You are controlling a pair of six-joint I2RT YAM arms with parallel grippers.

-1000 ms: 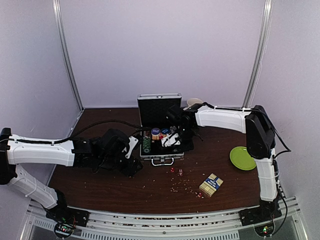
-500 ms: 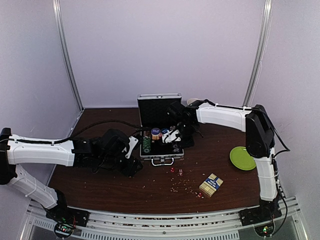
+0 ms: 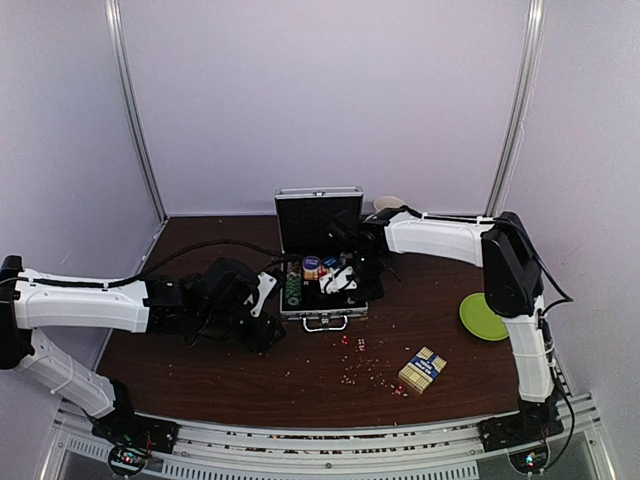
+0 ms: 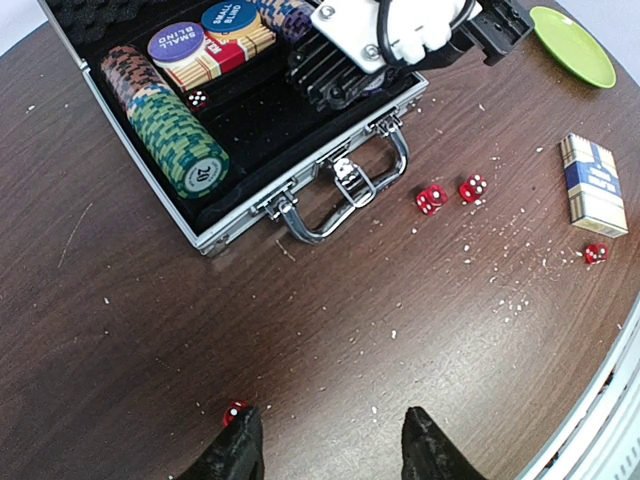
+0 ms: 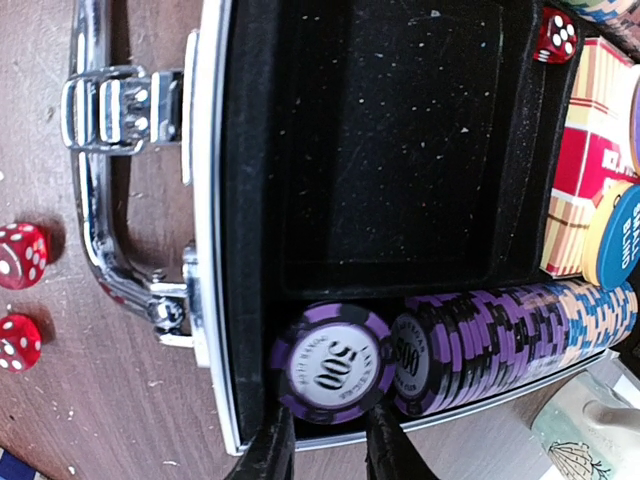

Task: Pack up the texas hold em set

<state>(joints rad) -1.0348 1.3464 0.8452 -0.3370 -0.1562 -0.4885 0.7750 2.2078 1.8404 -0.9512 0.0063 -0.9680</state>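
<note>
1. The case (image 5: 212, 200) has one bare black compartment at its middle front, open from above. Its upright lid (image 3: 318, 218) walls off the far side.
2. Green chips (image 4: 175, 145) fill the left end and purple chips (image 5: 500, 335) the right end, where the right gripper (image 5: 325, 440) and its arm hang over the case.
3. The handle (image 4: 345, 195) juts out from the case's near side.
4. Bare table (image 4: 300, 350) lies between the handle and the wide-spread left gripper (image 4: 330, 455). A lone die (image 4: 232, 412) sits just beside one finger.
5. Two dice (image 4: 452, 193), the card box (image 4: 592, 185), a third die (image 4: 594, 253) and the green plate (image 4: 572, 45) dot the right side, with gaps between them.

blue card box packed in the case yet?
No, the blue card box lies on the table beside a red die, well apart from the open case.
</note>
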